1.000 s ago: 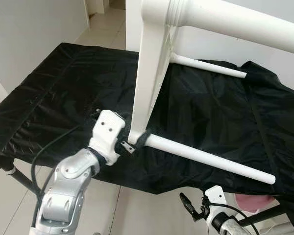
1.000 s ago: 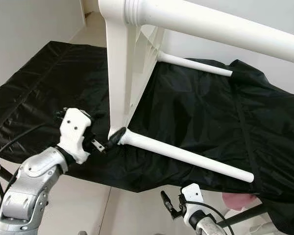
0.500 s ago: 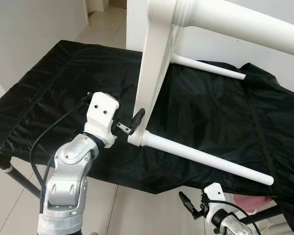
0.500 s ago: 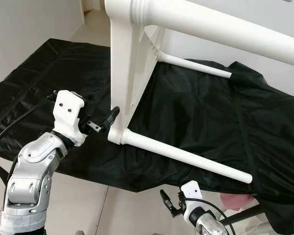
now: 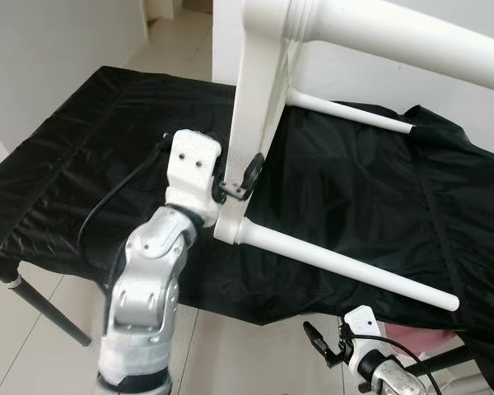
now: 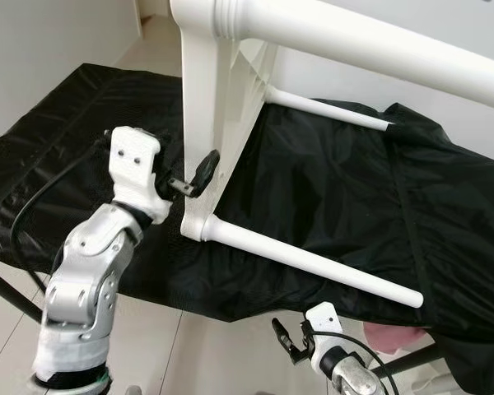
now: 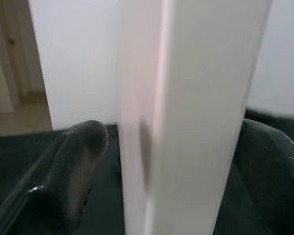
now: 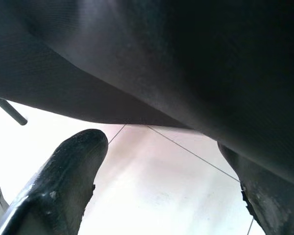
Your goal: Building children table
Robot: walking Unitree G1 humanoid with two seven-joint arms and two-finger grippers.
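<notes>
White children's table (image 5: 259, 107) standing on its side on a desk (image 5: 82, 164) draped in a black cover, top panel upright, round legs pointing sideways. Nearest leg (image 5: 346, 265) projects from the lower corner; a second leg (image 5: 350, 111) runs behind it. Left claw (image 5: 245, 183) sits at the panel's edge just above the corner joint, fingers (image 7: 73, 166) apart, one on each side of the white edge, not visibly pressing it. Right claw (image 5: 328, 350) hangs low below the desk's front edge, fingers spread and empty, floor tiles between them. Judged step: moving the open left claw around the panel's edge to grip it. A sound grip would likely centre the edge between both fingers before closing, staying clear of the leg joint so the table cannot tip. No containers are in view.
</notes>
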